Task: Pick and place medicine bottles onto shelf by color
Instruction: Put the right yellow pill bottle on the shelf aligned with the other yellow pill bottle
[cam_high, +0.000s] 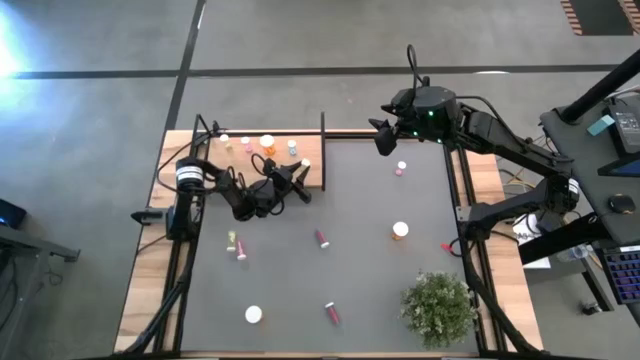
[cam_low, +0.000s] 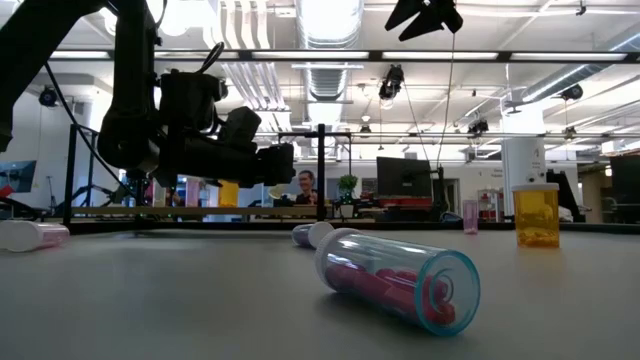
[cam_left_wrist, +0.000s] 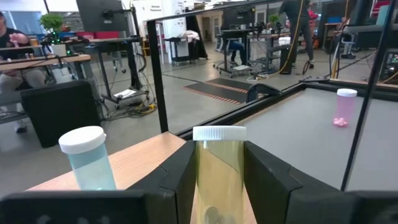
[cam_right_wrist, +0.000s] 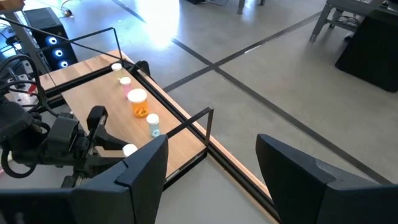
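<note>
Low view, nearest: a clear bottle (cam_low: 400, 285) with pink pills lies on its side on the table (cam_low: 150, 300).
Left wrist view: left tool (cam_left_wrist: 219, 180) clamps an upright yellow-green bottle (cam_left_wrist: 217, 174), white-capped, over the shelf (cam_left_wrist: 134, 158) beside a pale blue bottle (cam_left_wrist: 87, 158).
Advice: lower it straight, release only once it stands, clear of its neighbour.
High view: right tool (cam_high: 384, 136) hangs open, empty, at the table's far edge.
Right wrist view: bottles line the shelf's far side.
</note>
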